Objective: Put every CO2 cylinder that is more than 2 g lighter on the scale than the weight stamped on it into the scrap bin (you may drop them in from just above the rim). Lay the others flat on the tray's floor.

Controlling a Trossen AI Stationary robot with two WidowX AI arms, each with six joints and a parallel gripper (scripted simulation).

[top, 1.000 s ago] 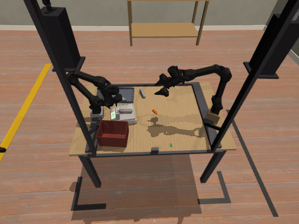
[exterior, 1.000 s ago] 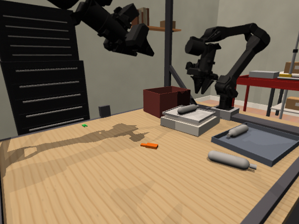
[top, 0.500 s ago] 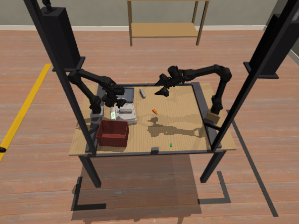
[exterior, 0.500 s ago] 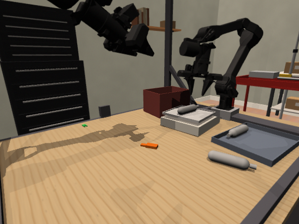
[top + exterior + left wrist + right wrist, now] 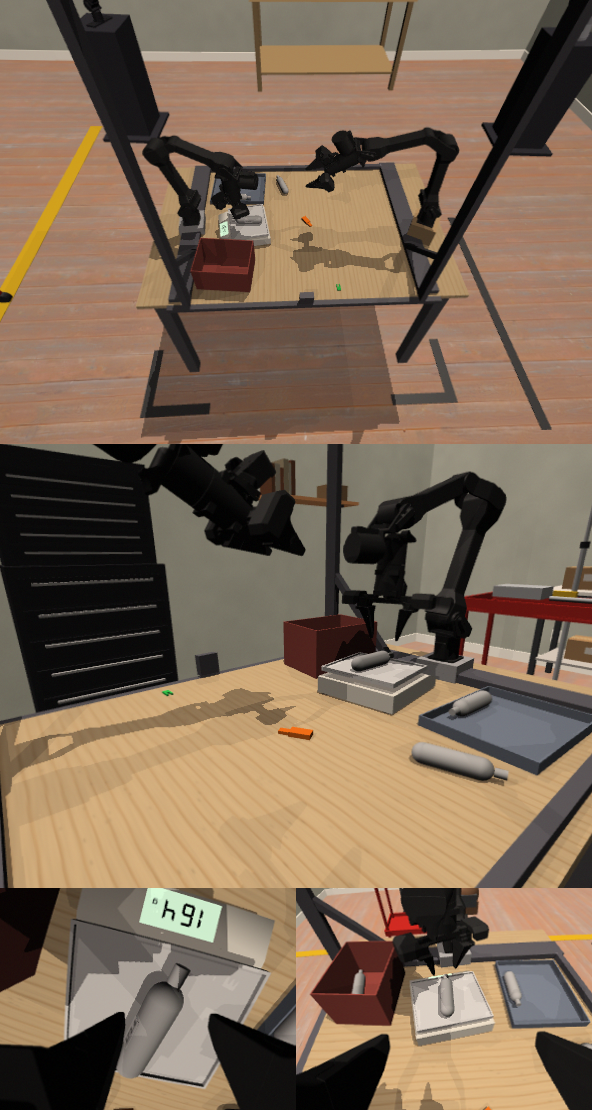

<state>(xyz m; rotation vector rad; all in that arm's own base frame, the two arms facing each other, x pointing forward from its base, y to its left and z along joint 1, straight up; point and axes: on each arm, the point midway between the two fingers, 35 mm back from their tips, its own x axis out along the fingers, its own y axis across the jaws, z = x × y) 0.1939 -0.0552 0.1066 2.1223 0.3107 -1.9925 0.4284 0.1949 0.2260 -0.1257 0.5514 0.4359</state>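
Note:
A grey cylinder (image 5: 249, 219) (image 5: 371, 660) (image 5: 154, 1027) (image 5: 446, 997) lies on the scale (image 5: 360, 694) (image 5: 470, 999). The display (image 5: 181, 915) reads 164 g; the cylinder's stamp is only partly visible and unreadable. My left gripper (image 5: 385, 636) (image 5: 167, 1020) is partly open and empty above this cylinder. My right gripper (image 5: 308, 177) (image 5: 462, 1040) is wide open and empty, high over the table. One cylinder (image 5: 359, 982) is in the red bin (image 5: 222, 277) (image 5: 300, 646) (image 5: 358, 1007). Another cylinder (image 5: 472, 703) (image 5: 513, 987) lies in the blue-grey tray (image 5: 520, 729) (image 5: 549, 992). A further cylinder (image 5: 282, 185) (image 5: 452, 761) lies on the table beside the tray.
An orange piece (image 5: 306, 221) (image 5: 300, 733) lies mid-table, and a small green piece (image 5: 338, 287) (image 5: 167, 692) lies near one edge. The bin and tray stand on opposite sides of the scale. A dark block (image 5: 306, 298) (image 5: 207, 664) stands at the table edge.

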